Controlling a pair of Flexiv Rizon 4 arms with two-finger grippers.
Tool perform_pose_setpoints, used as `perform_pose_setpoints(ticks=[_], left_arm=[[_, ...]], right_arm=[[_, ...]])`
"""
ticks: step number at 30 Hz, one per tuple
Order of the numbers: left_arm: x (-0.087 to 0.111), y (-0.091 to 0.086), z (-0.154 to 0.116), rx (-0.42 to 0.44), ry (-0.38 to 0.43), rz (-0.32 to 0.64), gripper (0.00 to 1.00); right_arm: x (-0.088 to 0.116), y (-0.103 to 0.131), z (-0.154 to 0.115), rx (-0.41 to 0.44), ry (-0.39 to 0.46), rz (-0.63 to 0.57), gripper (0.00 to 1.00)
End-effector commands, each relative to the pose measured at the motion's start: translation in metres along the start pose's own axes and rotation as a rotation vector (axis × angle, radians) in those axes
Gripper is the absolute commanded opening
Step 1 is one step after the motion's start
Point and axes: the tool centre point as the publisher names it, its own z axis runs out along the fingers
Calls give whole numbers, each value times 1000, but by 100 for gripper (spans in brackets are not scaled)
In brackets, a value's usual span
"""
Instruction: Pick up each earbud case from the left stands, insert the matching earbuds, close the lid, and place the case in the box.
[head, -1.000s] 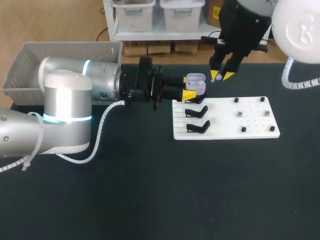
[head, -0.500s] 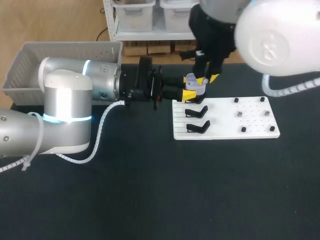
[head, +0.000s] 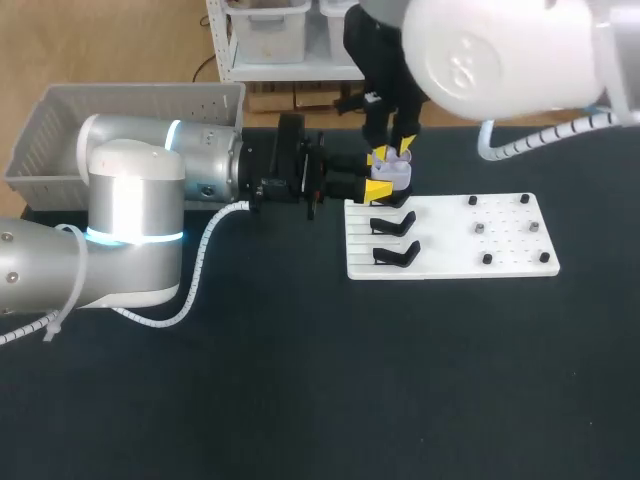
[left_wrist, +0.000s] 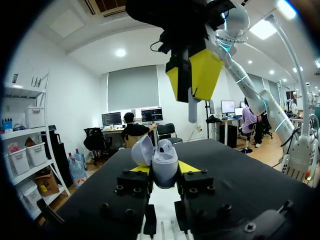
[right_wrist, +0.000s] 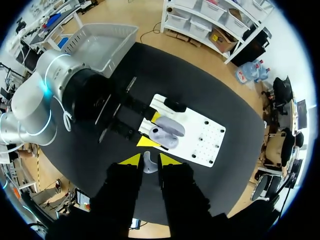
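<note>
Two arms meet over a black table (head: 300, 380). From the left: a grey box (head: 60, 120), then the left fingers (head: 384, 176) clamped on an open earbud case (head: 396, 168). The head view hides the earbud; the right wrist view shows the right fingers (right_wrist: 149, 160) pinching an earbud (right_wrist: 148, 163) just above the case. A white stand board (head: 450, 240) lies rightward.

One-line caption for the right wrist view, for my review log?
Right gripper holds an earbud over the open case clamped in the left gripper.
</note>
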Motion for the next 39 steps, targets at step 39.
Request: perform_pose_setpoints(ticks=[39], left_arm=[[0, -2, 0, -7, 0, 3, 0]], right_arm=[[-24, -12, 28, 0, 64, 6, 0]])
